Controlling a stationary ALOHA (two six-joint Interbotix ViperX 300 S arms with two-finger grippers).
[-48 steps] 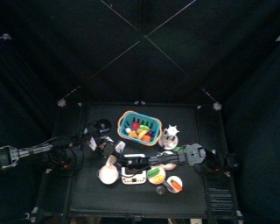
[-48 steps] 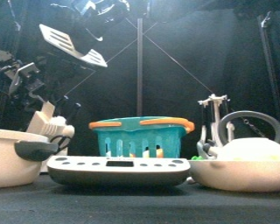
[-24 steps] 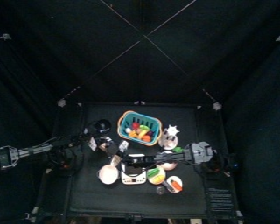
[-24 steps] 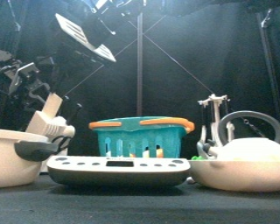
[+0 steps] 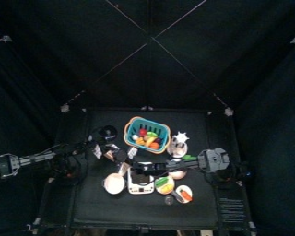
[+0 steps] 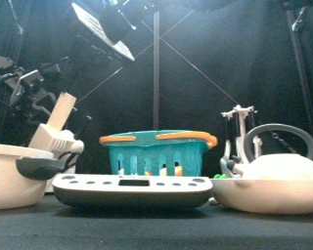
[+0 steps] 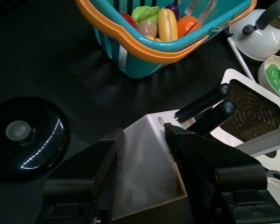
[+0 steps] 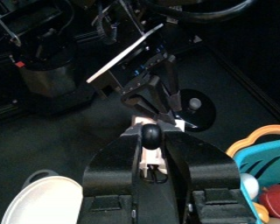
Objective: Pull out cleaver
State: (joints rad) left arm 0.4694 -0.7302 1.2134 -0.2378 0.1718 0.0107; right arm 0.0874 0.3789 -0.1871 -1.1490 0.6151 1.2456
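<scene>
The cleaver [image 6: 105, 29] hangs high over the table's left side, its broad pale blade tilted. In the right wrist view the blade [image 8: 125, 54] points away from my right gripper [image 8: 149, 133], which is shut on the cleaver's black handle. From above, that gripper [image 5: 147, 170] reaches across the middle. The knife block [image 6: 58, 132] stands behind the white bowl, and other black handles [image 7: 206, 105] stick out of it. My left gripper [image 7: 145, 137] is open around the block's grey body [image 7: 143, 171], at the table's left [image 5: 103, 155].
A teal basket [image 6: 156, 154] of toy food stands mid-table, with a flat scale [image 6: 133, 190] in front. A white bowl [image 6: 13, 176] is front left, and a kettle [image 6: 284, 174] and a second bowl are front right. A black pot lid [image 7: 25, 140] lies next to the block.
The cleaver has risen higher and drifted right, away from the block. My right arm has drawn back to the right. The left arm has stayed put.
</scene>
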